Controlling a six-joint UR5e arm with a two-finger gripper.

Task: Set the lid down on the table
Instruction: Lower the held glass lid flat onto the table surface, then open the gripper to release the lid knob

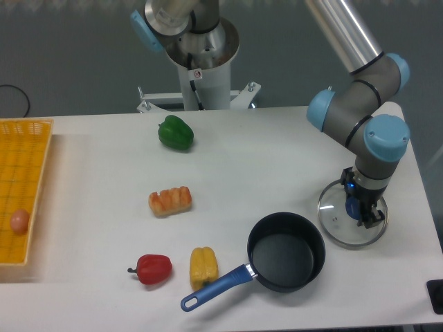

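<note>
The round glass lid (339, 223) with a thin metal rim lies low over the white table (263, 159) at the right, just right of the black saucepan (286, 251). My gripper (362, 209) points straight down over the lid's centre and holds its small blue knob, which the fingers mostly hide. I cannot tell whether the lid touches the tabletop. The saucepan is open, its blue handle pointing to the front left.
A green pepper (175, 133), a piece of bread (169, 200), a red pepper (152, 268) and a yellow pepper (203, 266) lie on the table. A yellow mesh tray (21, 180) with an egg (19, 220) stands at the left edge.
</note>
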